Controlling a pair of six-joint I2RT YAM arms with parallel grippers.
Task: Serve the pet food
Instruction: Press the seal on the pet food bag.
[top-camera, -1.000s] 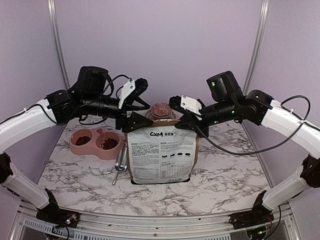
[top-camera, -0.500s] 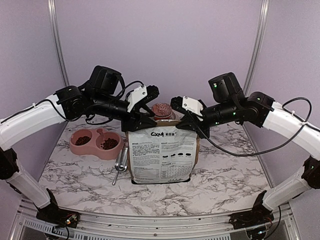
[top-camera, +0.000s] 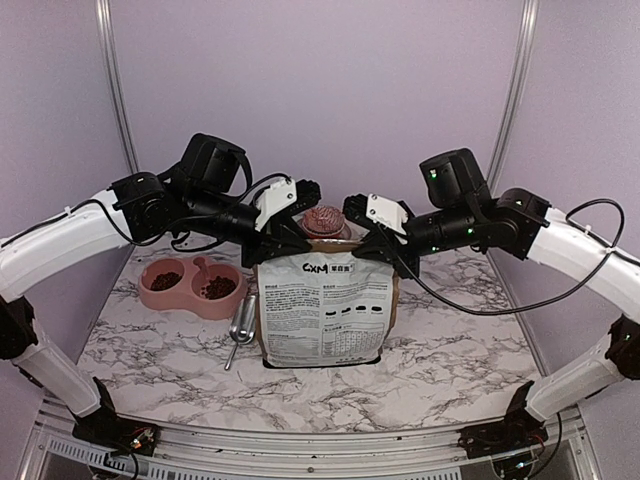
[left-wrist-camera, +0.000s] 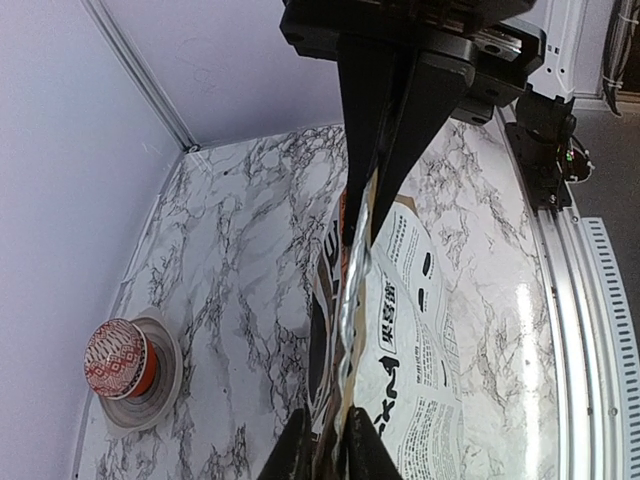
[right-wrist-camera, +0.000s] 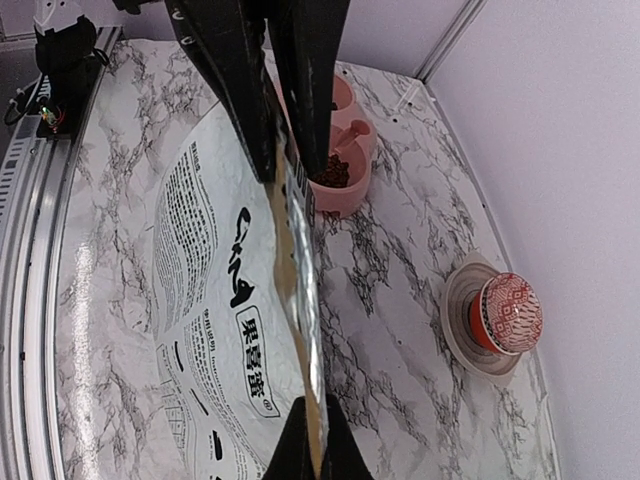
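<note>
— How is the bag (top-camera: 322, 308) held?
— It is stood upright on the table (top-camera: 450, 340). Its top edge is pinched at the right end by the right gripper, clamped tight on it, while the left gripper is still closing on the left end.
— Where is the kibble found?
— Kibble (top-camera: 217, 288) is seen in both cups of the pink bowl (top-camera: 185, 300), left of the bag. A scoop (top-camera: 240, 325) is laid between them. A cupcake (top-camera: 322, 220) is set behind the bag.

"CXM" logo on the printed paper bag (top-camera: 322, 310)
</note>
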